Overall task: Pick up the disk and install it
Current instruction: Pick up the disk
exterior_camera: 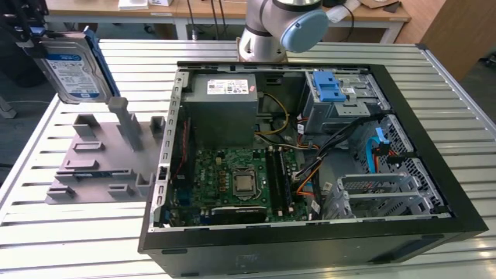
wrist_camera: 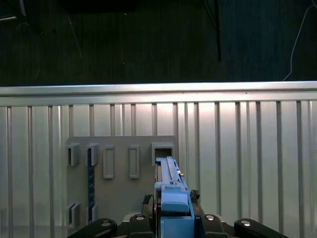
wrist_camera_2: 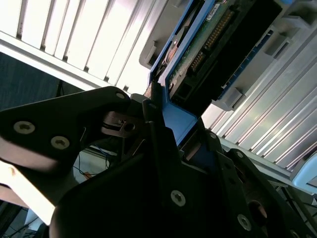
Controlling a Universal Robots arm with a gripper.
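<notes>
Holding the disk on edge in the upper left of the exterior view, above the grey holder on the counter, we have the claw clamped shut on its blue-framed edge. We judge the pinch narrow, so the carry wants slow, steady motion, with the disk upright and well clear of the computer case rim.
</notes>
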